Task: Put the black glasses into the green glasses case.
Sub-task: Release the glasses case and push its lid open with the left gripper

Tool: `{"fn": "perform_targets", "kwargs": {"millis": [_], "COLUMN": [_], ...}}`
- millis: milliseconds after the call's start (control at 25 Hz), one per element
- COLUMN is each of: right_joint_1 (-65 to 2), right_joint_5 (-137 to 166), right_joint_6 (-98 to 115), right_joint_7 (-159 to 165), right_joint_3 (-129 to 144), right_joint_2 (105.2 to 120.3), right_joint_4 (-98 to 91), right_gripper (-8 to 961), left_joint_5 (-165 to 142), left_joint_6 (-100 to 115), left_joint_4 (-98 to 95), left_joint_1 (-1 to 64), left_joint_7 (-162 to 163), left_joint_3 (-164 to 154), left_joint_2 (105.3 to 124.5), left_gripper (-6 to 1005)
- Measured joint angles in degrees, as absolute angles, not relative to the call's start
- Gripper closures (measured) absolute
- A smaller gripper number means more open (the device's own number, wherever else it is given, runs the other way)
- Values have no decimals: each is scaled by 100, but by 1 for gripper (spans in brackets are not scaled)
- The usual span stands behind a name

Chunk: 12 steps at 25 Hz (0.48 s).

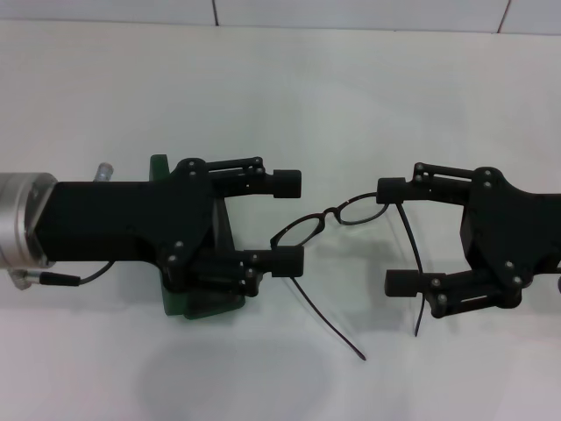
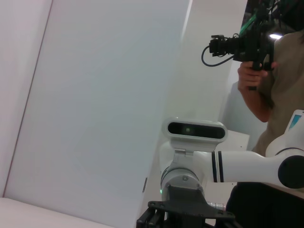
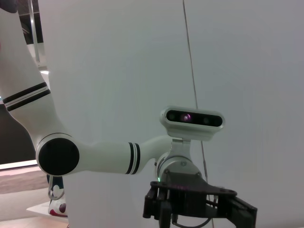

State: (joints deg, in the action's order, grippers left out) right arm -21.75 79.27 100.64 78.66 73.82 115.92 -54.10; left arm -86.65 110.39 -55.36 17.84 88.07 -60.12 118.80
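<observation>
- black glasses (image 1: 337, 216) lie on the white table (image 1: 280, 88), temples unfolded, between the two grippers; one lens below the left fingertips, hinge end below the right gripper's far finger
- thin frame, small oval lenses, long slim temples: judged light, springy, fragile; smooth lenses likely slippery, so best gripped at bridge or hinge corner, not mid-temple
- green glasses case (image 1: 197, 294): dark, glossy hard shell, rounded corners, mostly hidden under the left gripper (image 1: 287, 221)
- left gripper: jaws spread, nothing held
- right gripper (image 1: 396, 235): jaws apart, well above one temple, not clamped
- wrist views show the wall and the other arm, the left one also a person
</observation>
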Motion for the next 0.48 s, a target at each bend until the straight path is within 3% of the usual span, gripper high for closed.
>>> {"fn": "perform_targets", "kwargs": {"millis": [480], "right_joint_1": [-2170], "right_joint_5": [7846], "right_joint_6": [10073], "right_joint_7": [7863], "right_joint_3": [7404], "right_joint_2": [11600], "right_joint_4": [-5393], "right_gripper": [69], "left_joint_5": [-8666], "left_joint_6": [11038], "left_joint_4": [-5538], "left_joint_1": [1744], "left_joint_7": [8807], "left_joint_3": [-6012], "left_joint_2": [11883], "left_gripper": [178]}}
